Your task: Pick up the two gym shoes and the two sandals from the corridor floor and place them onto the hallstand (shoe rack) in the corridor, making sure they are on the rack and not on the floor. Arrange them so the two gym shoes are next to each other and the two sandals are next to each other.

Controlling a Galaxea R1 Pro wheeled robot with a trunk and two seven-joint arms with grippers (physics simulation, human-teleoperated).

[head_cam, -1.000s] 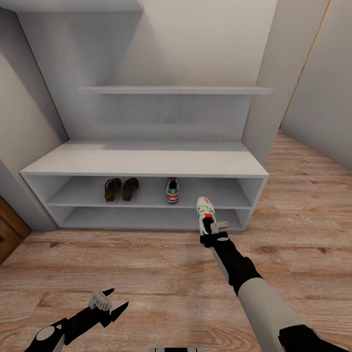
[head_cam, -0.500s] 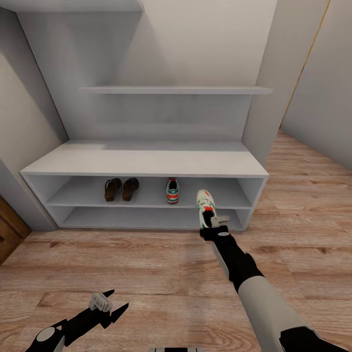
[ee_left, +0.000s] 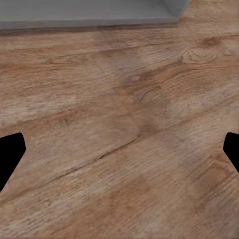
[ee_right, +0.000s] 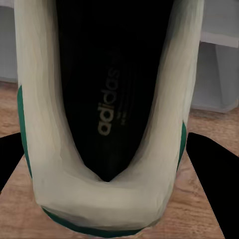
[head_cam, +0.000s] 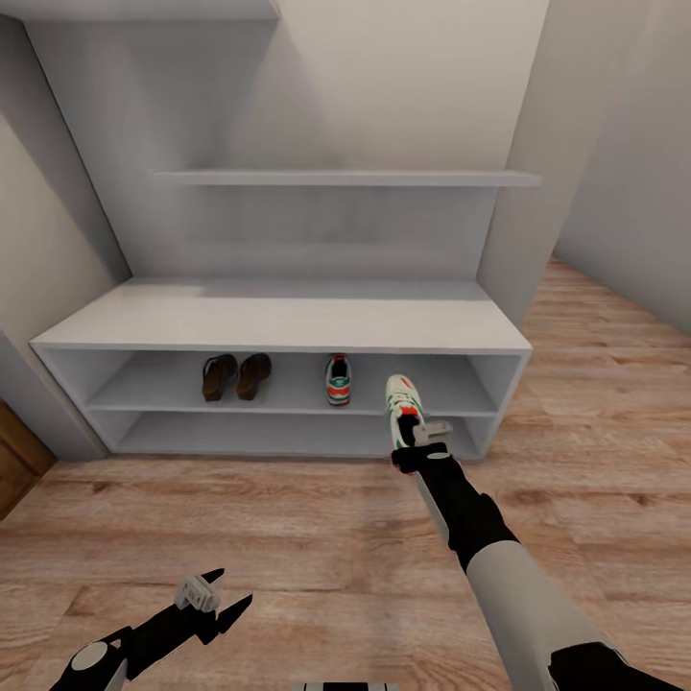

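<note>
Three of four done: sandals [head_cam: 236,375] paired on hallstand [head_cam: 288,324] shelf, one gym shoe [head_cam: 337,378] just beyond right gripper [head_cam: 419,443]; that gripper grips the last gym shoe [head_cam: 403,405], unshelved; left gripper [head_cam: 213,597] spread wide, empty.

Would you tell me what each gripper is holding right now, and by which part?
The right gripper holds a gym shoe by its heel end, toe pointing toward the hallstand. The left gripper is open and empty.

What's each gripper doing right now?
Left gripper: open, empty, above the floor.
Right gripper: shut on a gym shoe.
</note>
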